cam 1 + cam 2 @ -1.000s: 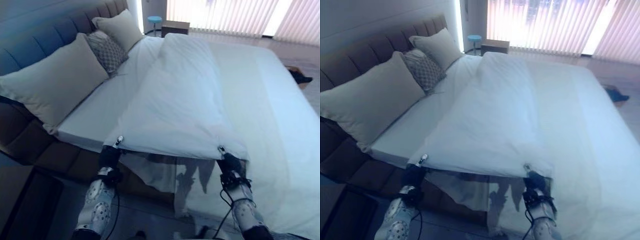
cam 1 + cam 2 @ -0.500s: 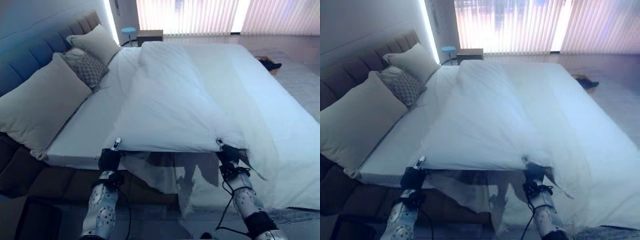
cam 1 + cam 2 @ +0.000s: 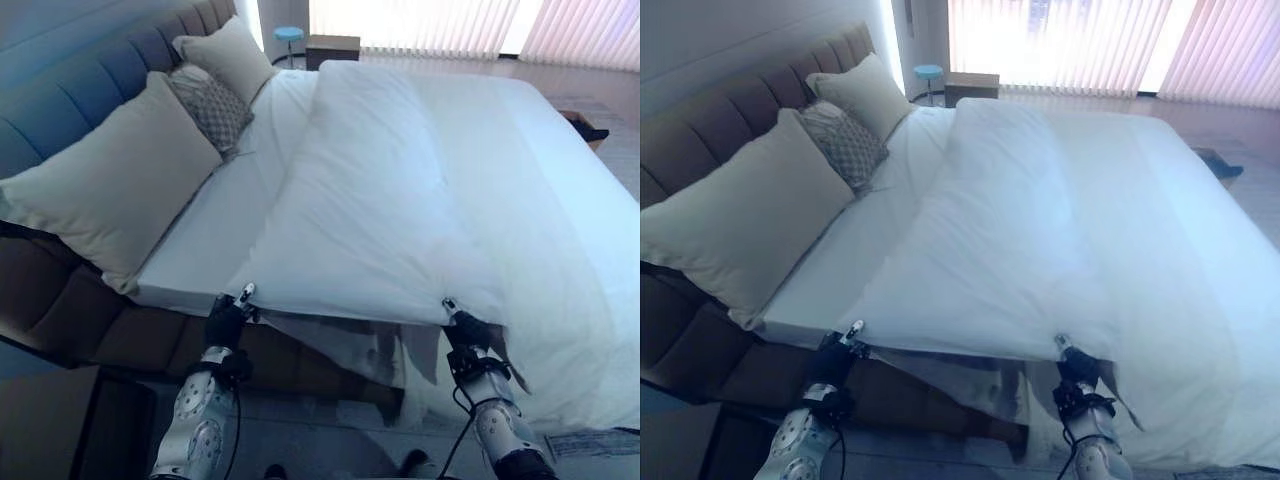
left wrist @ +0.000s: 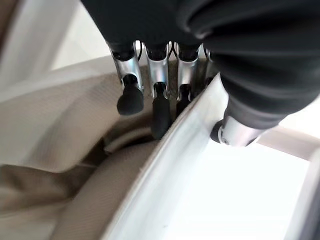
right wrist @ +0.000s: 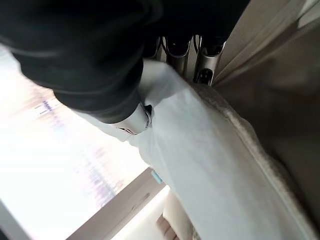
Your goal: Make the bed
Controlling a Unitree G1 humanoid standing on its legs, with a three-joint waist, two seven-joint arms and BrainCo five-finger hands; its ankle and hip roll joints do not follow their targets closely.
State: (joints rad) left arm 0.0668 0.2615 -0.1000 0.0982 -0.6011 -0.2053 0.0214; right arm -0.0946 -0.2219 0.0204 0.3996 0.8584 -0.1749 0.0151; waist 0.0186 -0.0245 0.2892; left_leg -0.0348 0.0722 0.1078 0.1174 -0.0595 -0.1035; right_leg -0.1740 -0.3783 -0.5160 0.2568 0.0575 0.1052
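- Left hand (image 3: 226, 318) pinching the duvet (image 3: 380, 200) hem, thumb on top and fingers (image 4: 160, 107) curled beneath, at the near side edge of the bed (image 3: 790, 310).
- Right hand (image 3: 465, 327) clamped on the same hem further toward the foot of the bed, thumb over the fold, fingers (image 5: 207, 67) tucked under it.
- Both arms reaching up from below the mattress edge, wrists roughly level, hem stretched nearly straight between the two hands.
- Duvet lying folded back on itself along the middle of the bed, doubled part stretching from the near side to the far side, bare sheet (image 3: 215, 220) exposed between it and the pillows.
- Large cream pillow (image 3: 115, 180), patterned cushion (image 3: 212, 108) and a second cream pillow (image 3: 228, 58) leaning against the headboard (image 3: 60, 90).
- Likely step: drawing the held edge out and down over the near side to open the fold.
- Best done with both hands kept level and moved together, holding the hem taut to avoid a skewed edge or bunching.
- Worth keeping a firm pinch; thin hem, apt to slip from one hand and sag.
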